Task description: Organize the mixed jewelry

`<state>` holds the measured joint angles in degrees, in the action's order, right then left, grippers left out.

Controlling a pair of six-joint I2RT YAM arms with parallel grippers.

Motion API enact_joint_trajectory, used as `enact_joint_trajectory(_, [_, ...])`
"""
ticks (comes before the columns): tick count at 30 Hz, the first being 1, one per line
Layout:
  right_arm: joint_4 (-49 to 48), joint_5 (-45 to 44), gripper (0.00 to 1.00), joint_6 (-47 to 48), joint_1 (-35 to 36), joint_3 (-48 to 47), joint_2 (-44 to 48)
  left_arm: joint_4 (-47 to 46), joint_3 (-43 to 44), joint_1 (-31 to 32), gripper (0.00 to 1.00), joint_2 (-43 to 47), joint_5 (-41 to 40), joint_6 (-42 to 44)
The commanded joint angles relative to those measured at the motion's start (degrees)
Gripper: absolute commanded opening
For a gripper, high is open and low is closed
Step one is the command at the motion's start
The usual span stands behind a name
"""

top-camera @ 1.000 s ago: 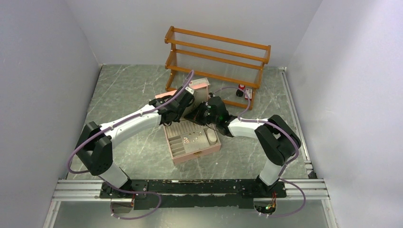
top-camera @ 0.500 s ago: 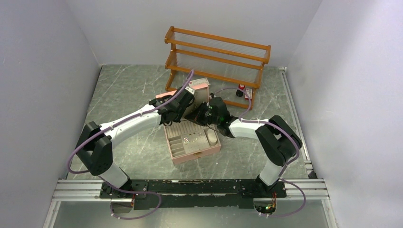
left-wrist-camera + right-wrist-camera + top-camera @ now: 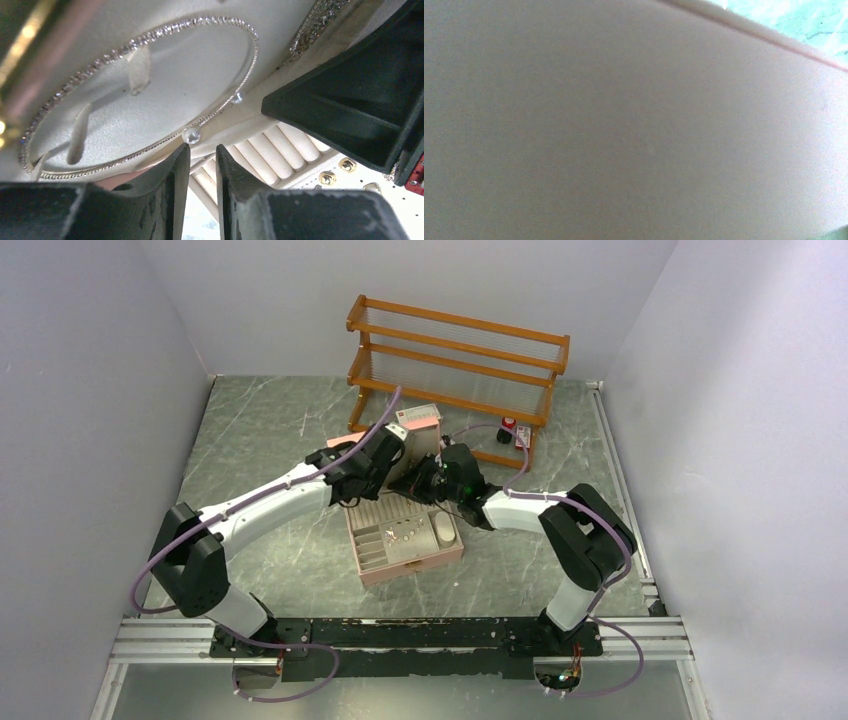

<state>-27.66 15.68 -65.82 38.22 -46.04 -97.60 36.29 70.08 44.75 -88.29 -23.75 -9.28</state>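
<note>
The pink jewelry box (image 3: 415, 562) lies open mid-table, its lid (image 3: 420, 425) standing upright. A thin silvery chain necklace (image 3: 150, 37) with clear beads (image 3: 191, 135) loops round the white pad inside the lid. My left gripper (image 3: 202, 155) is just under the lower bead. Its fingers (image 3: 175, 200) stand a narrow gap apart with nothing between them. Tiny gold earrings (image 3: 345, 164) sit in the tray beside cream ring rolls (image 3: 280, 150). My right gripper (image 3: 420, 483) is at the lid's base. Its wrist view shows only a pinkish surface, and its fingers are hidden.
A wooden two-shelf rack (image 3: 455, 350) stands at the back. A small red-and-black can and a red-and-white packet sit by its right foot. Both arms crowd together over the box's far edge. The right gripper's black body (image 3: 350, 110) is close to the right of my left fingers.
The left arm has shifted slightly, its elbow swinging left while the gripper edges toward the lid and its jaws part a little. The right arm has barely moved.
</note>
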Motion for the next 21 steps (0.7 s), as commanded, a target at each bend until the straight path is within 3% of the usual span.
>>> enact_joint_trajectory(1, [-0.44,3.49,0.03,-0.67,0.37,-3.16,2.93,-4.69,0.14,-0.93,0.32,4.07,-4.12,-1.47])
enact_joint_trajectory(11, [5.5,1.8,0.04,-0.94,0.39,-6.27,0.46,-13.7,-2.65,-0.98,0.38,5.93,-1.3,-1.07])
enact_joint_trajectory(21, [8.94,1.31,0.05,-2.26,0.04,-9.96,-3.43,-15.83,-4.67,-1.02,0.31,3.21,-0.94,-1.59])
